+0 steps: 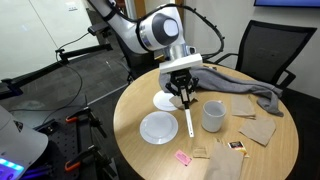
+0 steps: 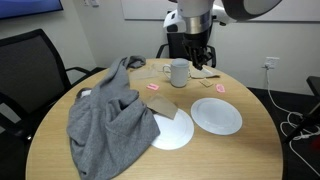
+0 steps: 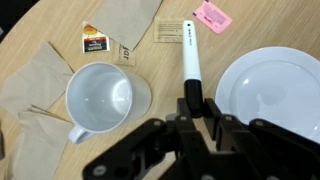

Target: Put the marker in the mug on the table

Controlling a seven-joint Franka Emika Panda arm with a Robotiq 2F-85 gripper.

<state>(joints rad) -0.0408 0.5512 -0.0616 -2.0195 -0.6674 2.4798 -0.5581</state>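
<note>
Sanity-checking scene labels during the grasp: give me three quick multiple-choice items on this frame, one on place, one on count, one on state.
1. Where is the marker?
A) in the mug
B) held above the table, between mug and a plate
C) on top of a plate

2. How many white plates are on the table?
A) one
B) four
C) two

3. The mug is:
A) upright and empty
B) tipped on its side
C) upside down

Key:
1 B, the wrist view shows it held in the gripper above the wood between them.
2 C, the second plate shows in both exterior views.
3 A, the wrist view looks into its bare open mouth.
</note>
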